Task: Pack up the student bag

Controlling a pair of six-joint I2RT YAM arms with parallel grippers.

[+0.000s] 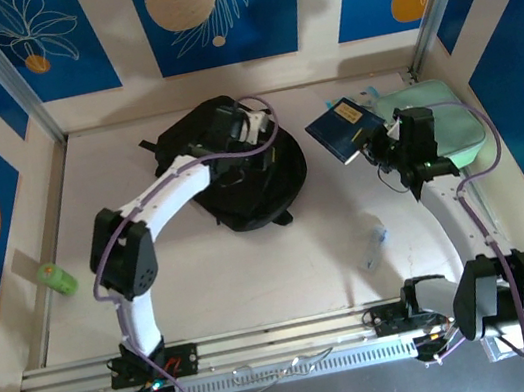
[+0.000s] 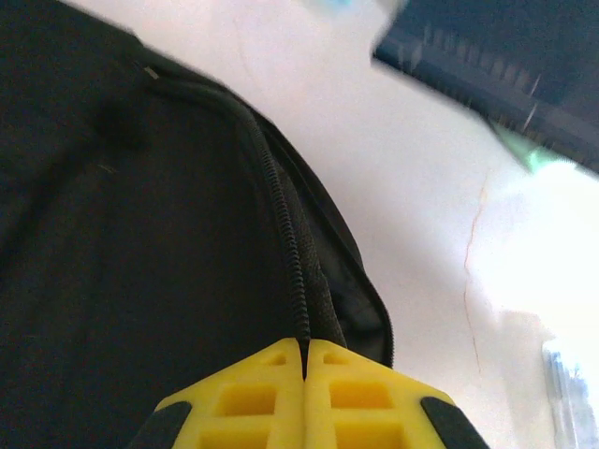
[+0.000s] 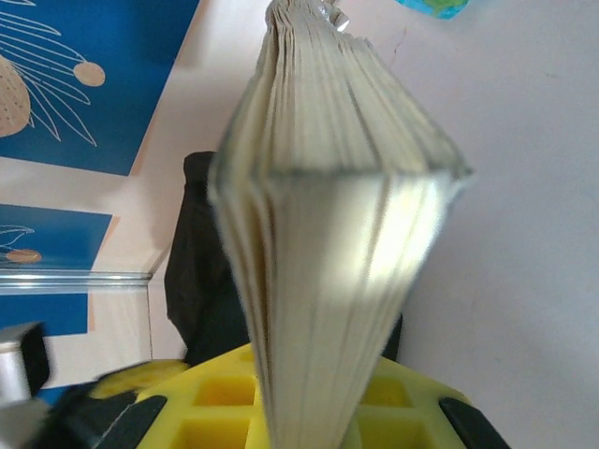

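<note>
The student bag (image 1: 261, 188) lies on the worktop (image 1: 256, 278) just toward 12 o'clock of centre, with the left gripper (image 2: 306, 369) closed tight on its zipper (image 2: 281, 215) — at 2 o'clock, the right gripper (image 1: 377, 143) clamps a blue book (image 1: 339, 126), apart from the bag.

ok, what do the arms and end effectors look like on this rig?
The left arm and right arm have white tubular links, black joint housings and a lilac cable looped along each. The left end effector and right end effector have yellow moulded fingers with square recessed pockets and black corner pieces. No markings visible.
</note>
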